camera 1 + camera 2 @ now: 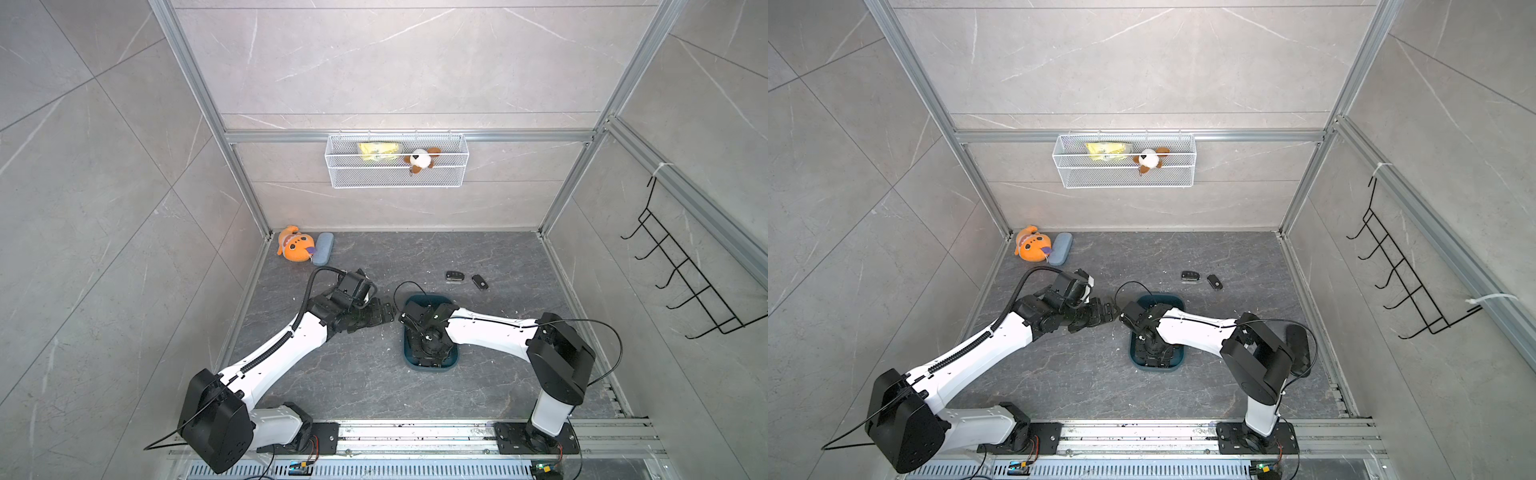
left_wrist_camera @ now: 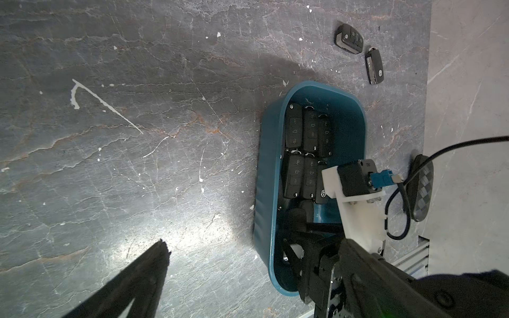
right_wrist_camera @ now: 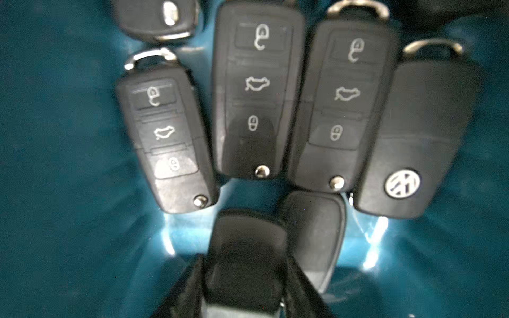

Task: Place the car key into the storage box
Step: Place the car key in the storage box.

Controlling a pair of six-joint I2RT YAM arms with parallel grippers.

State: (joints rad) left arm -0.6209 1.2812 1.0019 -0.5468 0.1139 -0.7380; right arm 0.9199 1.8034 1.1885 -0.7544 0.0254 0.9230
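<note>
In storage box [image 2: 264, 192], fobs [image 3: 256, 90] crowd R hand [image 3: 245, 265] w/ car key [image 3: 242, 236].

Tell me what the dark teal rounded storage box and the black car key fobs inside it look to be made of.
Dark teal rounded storage box: likely moulded plastic, glossy; its smooth surface throws bright glare. Black car key fobs: apparently matte hard plastic shells with printed white icons; shiny, metal-looking loops and round buttons.

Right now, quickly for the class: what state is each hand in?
Left hand: open, empty.
Right hand: black plastic car key between its fingers, inside the dark teal plastic bin; grip cannot be told.
</note>
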